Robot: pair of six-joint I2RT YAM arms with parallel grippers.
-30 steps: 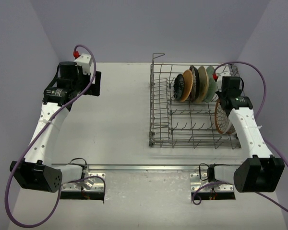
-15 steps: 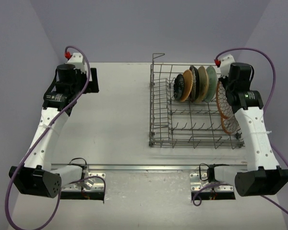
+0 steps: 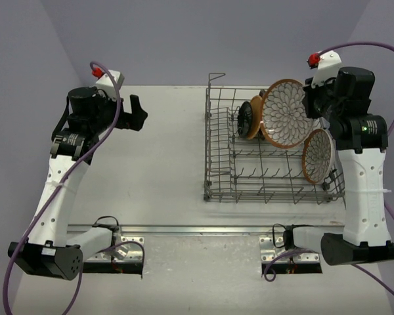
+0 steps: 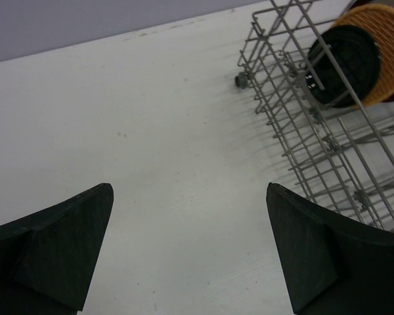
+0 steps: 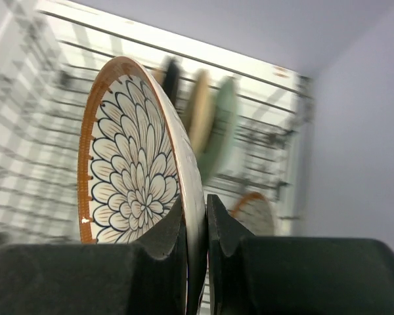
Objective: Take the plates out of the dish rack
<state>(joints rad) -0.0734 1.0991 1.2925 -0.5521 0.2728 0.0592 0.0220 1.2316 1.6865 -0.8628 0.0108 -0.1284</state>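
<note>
My right gripper (image 3: 312, 109) is shut on the rim of a white plate with a brown petal pattern (image 3: 285, 113) and holds it upright above the grey wire dish rack (image 3: 213, 157). The right wrist view shows both pads clamped on its edge (image 5: 196, 216). A second petal-pattern plate (image 3: 317, 155) leans at the rack's right end. A black plate (image 3: 245, 120) and a tan-orange plate (image 3: 255, 117) stand in the tines; the lifted plate hides the others from above. A pale green plate (image 5: 224, 128) shows blurred behind. My left gripper (image 3: 136, 113) is open and empty over the table, left of the rack.
The rack's raised wire loop (image 3: 215, 77) stands at its far left corner. In the left wrist view the rack's corner (image 4: 276, 72) and the black plate (image 4: 345, 65) lie ahead to the right. Purple walls close in the table.
My right gripper has lifted the petal-pattern plate up out of the rack's right end and carried it higher. My left arm has raised and turned its gripper toward the rack.
</note>
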